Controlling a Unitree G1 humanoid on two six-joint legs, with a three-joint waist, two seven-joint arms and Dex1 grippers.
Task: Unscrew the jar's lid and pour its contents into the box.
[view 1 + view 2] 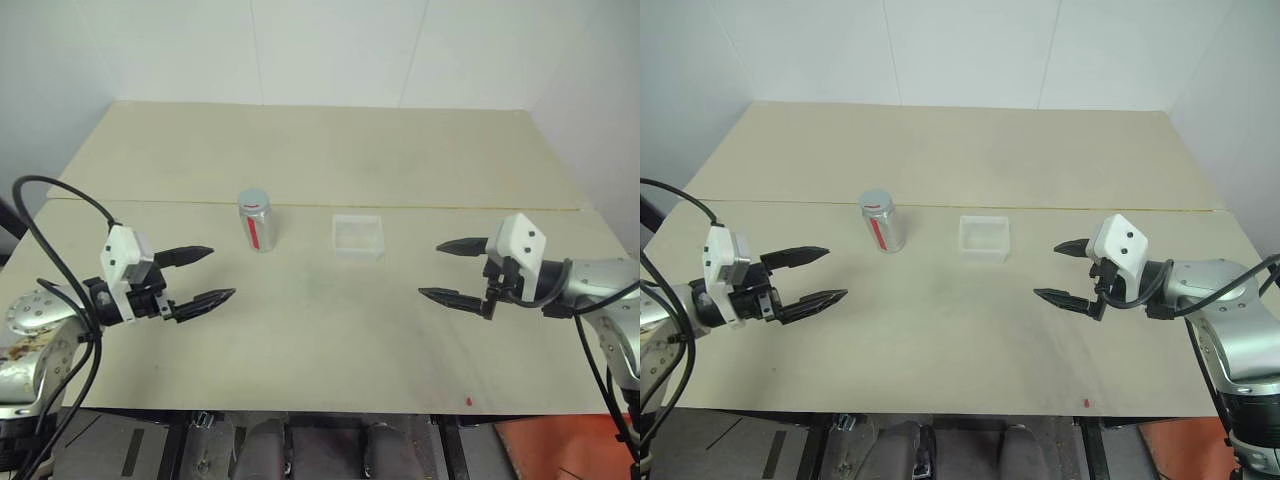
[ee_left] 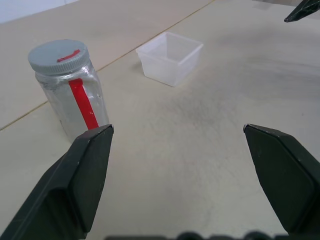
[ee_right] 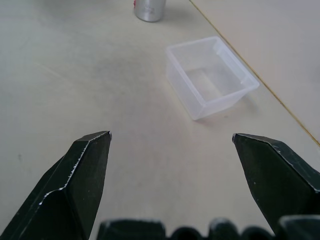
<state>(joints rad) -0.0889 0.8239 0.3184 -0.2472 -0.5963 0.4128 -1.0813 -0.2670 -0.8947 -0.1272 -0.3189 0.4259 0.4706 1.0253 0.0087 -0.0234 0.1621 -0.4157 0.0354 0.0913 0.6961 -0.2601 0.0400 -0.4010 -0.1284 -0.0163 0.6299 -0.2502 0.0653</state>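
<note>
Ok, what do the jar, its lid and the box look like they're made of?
The jar looks like clear glass or hard plastic: glossy, see-through wall. The lid seems matte grey plastic, ribbed around its edge. The box looks like thin translucent plastic, frosted, the table showing through.

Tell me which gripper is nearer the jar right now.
Left. The left gripper, open, sits just off the jar on its left and nearer the robot. The right gripper, also open, is well beyond the box on the far side.

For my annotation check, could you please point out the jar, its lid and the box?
jar (image 2: 82, 107), left wrist view, red stripe on its side.
lid (image 2: 58, 55), left wrist view, grey top.
box (image 3: 227, 100), right wrist view, near wall.
</note>
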